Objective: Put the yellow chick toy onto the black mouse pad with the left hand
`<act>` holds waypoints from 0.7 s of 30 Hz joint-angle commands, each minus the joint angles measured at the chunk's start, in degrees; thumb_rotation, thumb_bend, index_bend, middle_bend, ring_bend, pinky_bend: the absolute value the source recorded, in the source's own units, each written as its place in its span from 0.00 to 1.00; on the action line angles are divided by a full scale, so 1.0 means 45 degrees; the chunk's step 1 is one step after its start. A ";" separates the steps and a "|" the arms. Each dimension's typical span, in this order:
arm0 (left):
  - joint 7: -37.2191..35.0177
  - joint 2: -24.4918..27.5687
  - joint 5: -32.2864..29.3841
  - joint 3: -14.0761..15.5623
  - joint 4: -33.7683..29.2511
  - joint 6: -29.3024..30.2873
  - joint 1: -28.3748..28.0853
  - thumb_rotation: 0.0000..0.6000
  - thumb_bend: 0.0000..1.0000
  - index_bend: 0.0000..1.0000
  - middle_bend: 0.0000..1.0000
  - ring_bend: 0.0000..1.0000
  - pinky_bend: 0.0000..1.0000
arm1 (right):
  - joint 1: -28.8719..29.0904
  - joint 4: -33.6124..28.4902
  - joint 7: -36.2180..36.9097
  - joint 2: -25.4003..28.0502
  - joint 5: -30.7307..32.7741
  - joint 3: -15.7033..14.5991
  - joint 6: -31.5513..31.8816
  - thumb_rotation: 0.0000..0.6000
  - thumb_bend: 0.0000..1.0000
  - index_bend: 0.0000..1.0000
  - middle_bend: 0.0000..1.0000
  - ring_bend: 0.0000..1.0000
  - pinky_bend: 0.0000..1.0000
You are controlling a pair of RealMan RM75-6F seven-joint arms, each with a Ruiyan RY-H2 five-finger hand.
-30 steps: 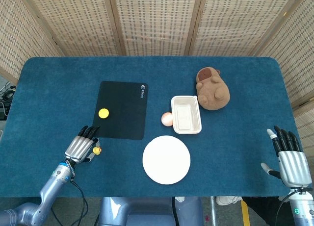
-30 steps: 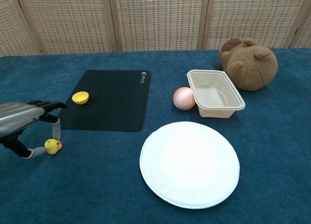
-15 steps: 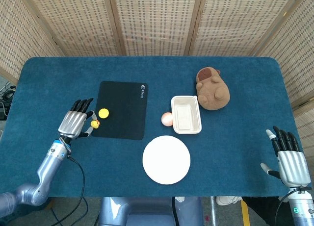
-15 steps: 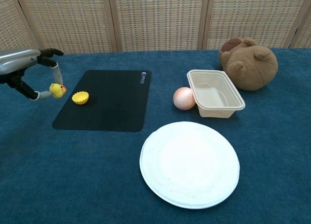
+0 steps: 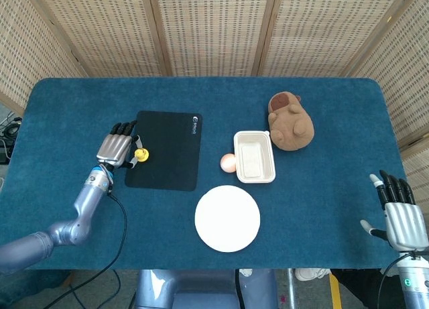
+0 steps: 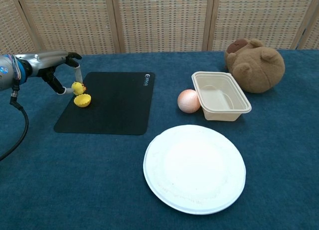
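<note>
My left hand pinches the small yellow chick toy between thumb and a finger. It hovers over the left edge of the black mouse pad. Just under the chick, a yellow cup-shaped piece lies on the pad. My right hand hovers over the table's near right corner with fingers spread and nothing in it.
A white plate lies near the front centre. Behind it sit a pink ball, a beige tray and a brown plush animal. Wicker screens close off the back.
My left hand has carried the chick from beside the pad's near left corner up and rightward, to over the pad's left edge above the yellow cup. The right hand barely moved.
</note>
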 commanded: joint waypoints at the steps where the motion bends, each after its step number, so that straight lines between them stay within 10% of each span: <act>1: 0.0083 -0.0121 -0.0252 0.0049 0.0240 -0.0071 -0.0129 1.00 0.38 0.49 0.00 0.00 0.00 | -0.0022 -0.0043 0.0096 0.0053 -0.0025 -0.0005 0.0037 1.00 0.00 0.08 0.00 0.00 0.00; 15: 0.0773 -0.0607 -0.1173 0.0336 0.1016 0.0104 -0.0540 1.00 0.38 0.46 0.00 0.00 0.00 | -0.0040 -0.0090 0.0282 0.0149 -0.0036 -0.0012 0.0067 1.00 0.00 0.08 0.00 0.00 0.00; 21: 0.0761 -0.0666 -0.1212 0.0495 0.1178 0.0084 -0.0571 1.00 0.34 0.21 0.00 0.00 0.00 | -0.0014 -0.0061 0.0032 0.0049 -0.0114 -0.0084 0.0048 1.00 0.00 0.08 0.00 0.00 0.00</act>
